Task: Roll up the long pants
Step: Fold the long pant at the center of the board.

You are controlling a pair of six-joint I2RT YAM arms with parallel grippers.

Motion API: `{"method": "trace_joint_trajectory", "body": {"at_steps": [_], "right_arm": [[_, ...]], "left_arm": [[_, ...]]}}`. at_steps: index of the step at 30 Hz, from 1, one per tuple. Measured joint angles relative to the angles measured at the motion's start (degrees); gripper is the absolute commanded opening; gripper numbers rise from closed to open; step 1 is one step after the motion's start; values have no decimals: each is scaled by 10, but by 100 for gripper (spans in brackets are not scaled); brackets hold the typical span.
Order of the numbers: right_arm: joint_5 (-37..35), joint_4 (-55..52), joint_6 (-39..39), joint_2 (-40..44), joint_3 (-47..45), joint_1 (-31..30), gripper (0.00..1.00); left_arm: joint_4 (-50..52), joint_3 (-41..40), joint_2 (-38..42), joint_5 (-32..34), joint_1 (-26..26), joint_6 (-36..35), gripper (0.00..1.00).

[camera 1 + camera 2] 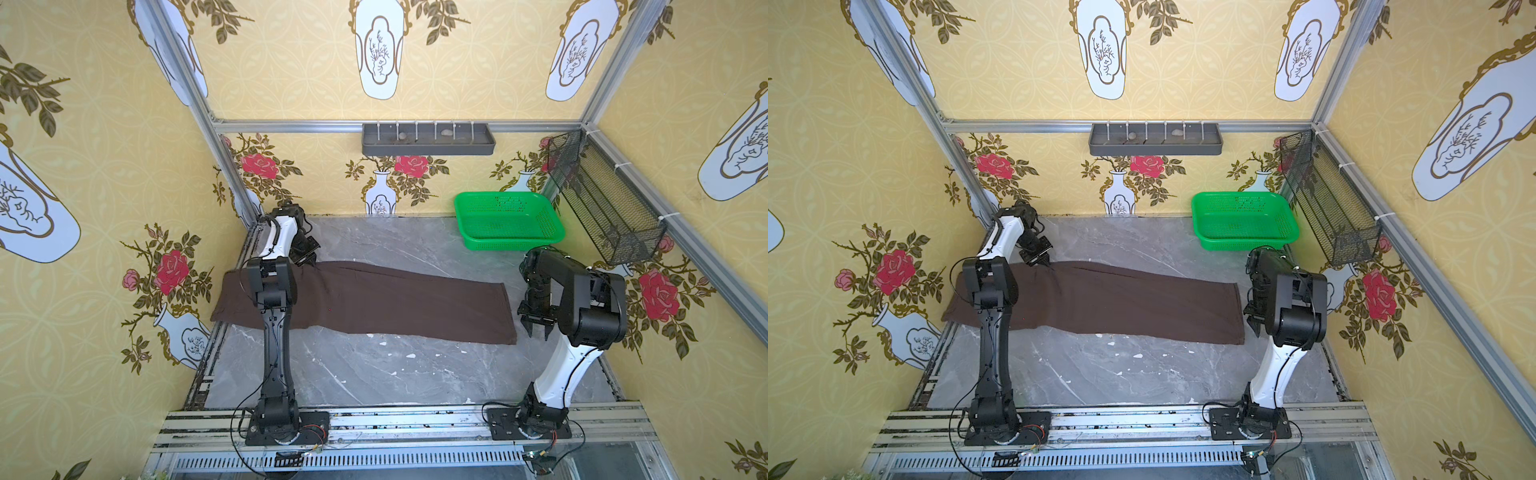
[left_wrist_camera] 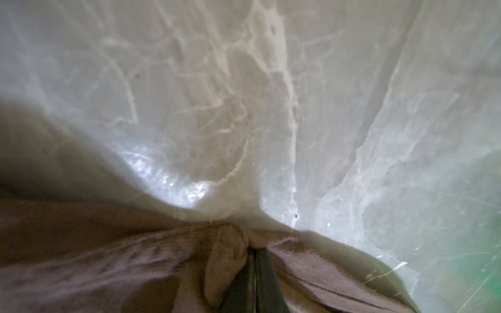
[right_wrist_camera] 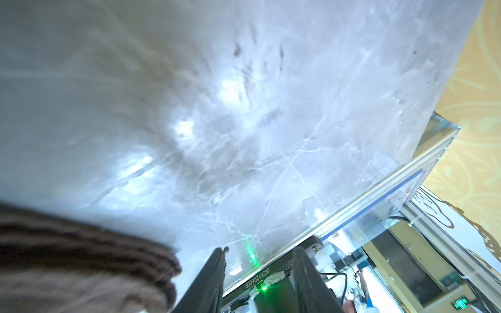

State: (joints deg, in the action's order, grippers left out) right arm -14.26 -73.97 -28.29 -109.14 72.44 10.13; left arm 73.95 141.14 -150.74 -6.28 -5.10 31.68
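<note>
Two long legs of the large dark brown soft fabric trousers, the long pants (image 1: 395,303), lie flat and unrolled on the grey marble-patterned tabletop (image 1: 374,374) in both top views. Their long axis runs across the table from the robot's left to its right. The wider waist end hangs over the left table edge, and the hem end points right, slightly nearer the arm bases.

The left gripper (image 1: 309,258) sits low at the far edge of the cloth near the waist. The right gripper (image 1: 537,330) hovers just beside the hems, its fingers parted.

In the left wrist view, the dark fingers (image 2: 254,281) look nearly together with a pucker of cloth (image 2: 227,249) at their tips. Whether they pinch it I cannot tell.

In the right wrist view, the right gripper's fingers (image 3: 214,276) stand spread with nothing held between them, and the pants' edge (image 3: 81,257) lies alongside.

This looks like straightening before the roll, which has not started. The next move likely calls for the right gripper to take the right short end and turn it over evenly along the long axis.
</note>
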Motion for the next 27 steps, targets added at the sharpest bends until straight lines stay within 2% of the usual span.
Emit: {"method": "trace_joint_trajectory", "body": {"at_steps": [1, 2, 3, 4, 10, 15, 18, 23, 27], "right_arm": [[8, -1, 0, 2, 5, -2, 43], [14, -1, -1, 3, 10, -4, 43], [23, -1, -2, 3, 17, -7, 43], [30, 0, -4, 2, 25, -11, 43], [104, 37, 6, -17, 71, -21, 44], [144, 101, 62, -47, 89, -20, 54], [170, 135, 94, -55, 83, -19, 55], [191, 153, 134, -79, 78, -17, 53], [189, 149, 154, -93, 74, -18, 43]], "left_arm": [[-8, 0, 3, -1, 2, 1, 36], [-13, -1, 7, -1, 3, 0, 49], [-17, -2, 13, -1, 5, -1, 51], [-21, -2, 20, -1, 6, 1, 61], [-39, -23, 83, -14, 11, 0, 63], [-38, -66, 126, -16, 10, -8, 62], [-38, -106, 151, -15, 3, -14, 62], [-35, -169, 189, -2, -13, -31, 61], [-33, -196, 207, 3, -26, -39, 60]]}}
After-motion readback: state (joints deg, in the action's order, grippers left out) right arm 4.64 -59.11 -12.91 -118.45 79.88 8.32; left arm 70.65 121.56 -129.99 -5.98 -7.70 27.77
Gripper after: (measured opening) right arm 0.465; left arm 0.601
